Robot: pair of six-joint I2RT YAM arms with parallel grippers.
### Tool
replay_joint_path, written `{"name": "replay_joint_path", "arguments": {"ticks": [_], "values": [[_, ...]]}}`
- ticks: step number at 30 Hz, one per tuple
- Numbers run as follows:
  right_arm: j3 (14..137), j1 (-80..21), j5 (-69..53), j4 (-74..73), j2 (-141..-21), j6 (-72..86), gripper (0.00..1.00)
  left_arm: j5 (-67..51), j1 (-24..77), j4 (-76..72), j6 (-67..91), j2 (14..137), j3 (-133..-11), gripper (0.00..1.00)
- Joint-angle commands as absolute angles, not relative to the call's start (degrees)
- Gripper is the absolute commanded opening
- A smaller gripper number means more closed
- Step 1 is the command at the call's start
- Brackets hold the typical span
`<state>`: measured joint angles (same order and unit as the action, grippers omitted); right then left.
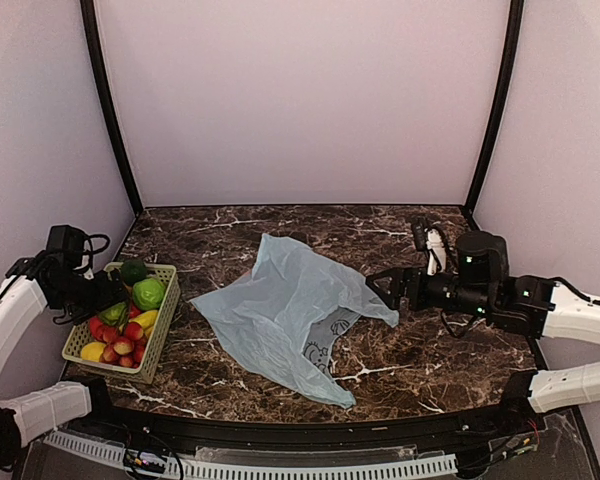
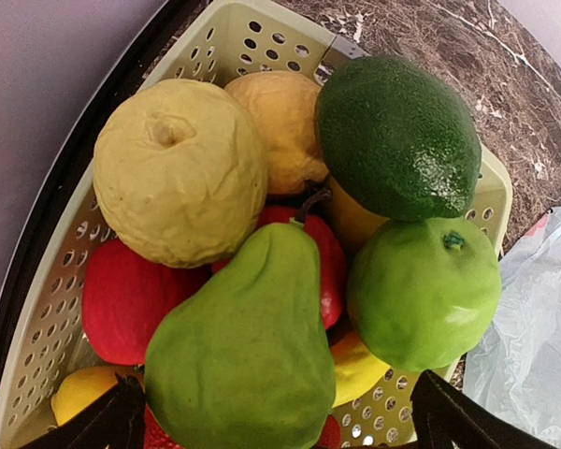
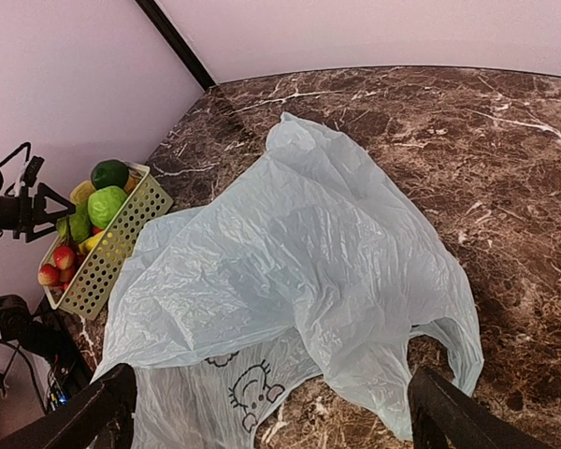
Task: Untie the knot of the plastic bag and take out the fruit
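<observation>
Right pincer (image 1: 379, 285) gapes beside plastic bag (image 1: 280, 300) with cartoon cat print (image 3: 251, 385).

A perforated pale-yellow basket (image 1: 166, 330) stands at the left edge of a dark brown marbled worktop (image 1: 440, 345). A knobbly yellow fruit (image 2: 178, 168) and a dark green avocado (image 2: 397, 136) lie on top of the heap inside. Pale lilac walls (image 1: 300, 100) and two black corner posts (image 1: 108, 110) close in the far side.
</observation>
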<state>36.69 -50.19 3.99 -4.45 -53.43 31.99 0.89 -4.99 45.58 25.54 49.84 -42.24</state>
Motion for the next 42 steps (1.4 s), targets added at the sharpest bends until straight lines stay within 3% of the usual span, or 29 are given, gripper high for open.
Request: {"name": "replay_joint_path", "arguments": {"ticks": [1, 7, 19, 27, 30, 42], "values": [[38.14, -49.75, 4.91, -4.60, -53.89, 31.51, 0.99, 0.75, -5.21, 47.18, 25.35, 48.24, -43.59, 0.99], [40.44, -47.35, 3.27, -7.93, -53.99, 29.97, 0.99, -4.82, -5.19, 44.73, 22.67, 49.50, -45.07, 0.99], [41.13, -18.21, -10.73, -15.49, -57.36, 21.28, 0.99, 1.28, -5.22, 26.25, 16.91, 46.81, -46.51, 0.99], [33.95, -2.68, -12.09, -3.68, -49.84, 15.55, 0.99, 11.99, -5.20, 7.72, 15.12, 36.91, -38.28, 0.99], [30.75, 1.77, -12.69, 1.08, -46.71, 13.25, 0.99, 10.09, -5.23, 3.73, 13.79, 35.95, -35.67, 0.99], [23.82, 2.65, -10.98, 8.09, -38.53, 9.93, 0.99, 6.54, -5.26, 0.18, 13.44, 35.26, -30.44, 0.99]]}}
